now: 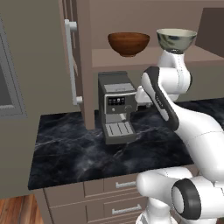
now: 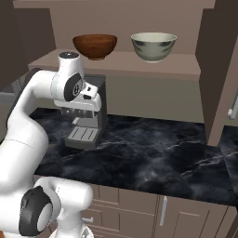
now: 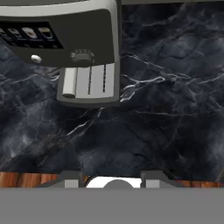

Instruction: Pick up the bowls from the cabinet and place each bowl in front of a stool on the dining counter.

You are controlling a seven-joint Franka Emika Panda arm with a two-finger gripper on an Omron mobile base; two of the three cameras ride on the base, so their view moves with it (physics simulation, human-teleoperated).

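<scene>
Hand (image 3: 111, 178) empty — bowls (image 2: 95, 45) upright on shelf (image 2: 125, 62).

Kitchen: coffee machine (image 1: 116, 107) on marble worktop (image 1: 65, 153), drawers (image 1: 118, 199) below.

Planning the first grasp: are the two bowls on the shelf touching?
Apart. The right base view shows bare cabinet back between the wooden bowl and the ceramic bowl.
</scene>
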